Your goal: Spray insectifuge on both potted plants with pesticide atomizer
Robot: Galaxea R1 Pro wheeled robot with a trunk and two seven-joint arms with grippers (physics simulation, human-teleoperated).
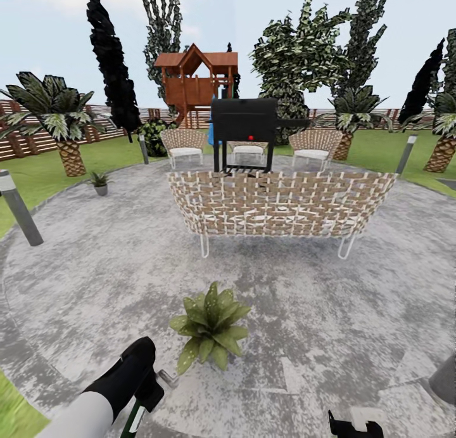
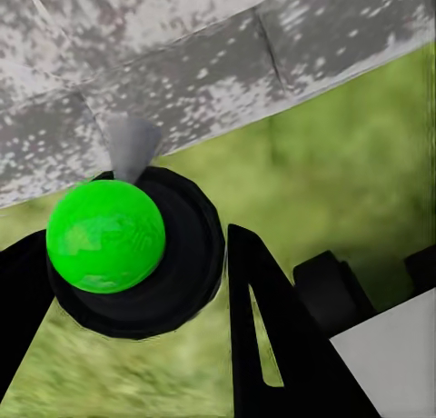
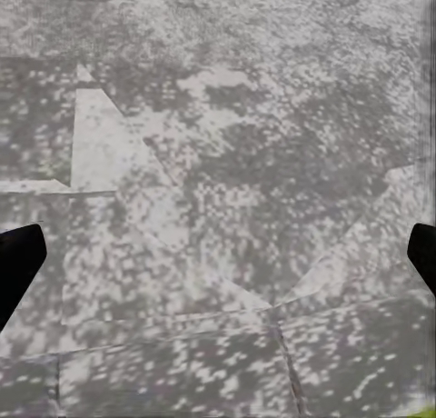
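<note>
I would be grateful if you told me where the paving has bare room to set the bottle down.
Bare grey paving lies between the near leafy potted plant and the woven wicker sofa, and right of that plant toward the circle's edge. It is crowded behind the sofa, around the black grill and wicker chairs.

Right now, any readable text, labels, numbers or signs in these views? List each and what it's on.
None readable.
Pesticide atomizer in the left gripper: a white label band shows in the head view, no lettering legible.
Black grill behind the wicker sofa: a red dot, no text.
Right wrist view: paving without markings.
</note>
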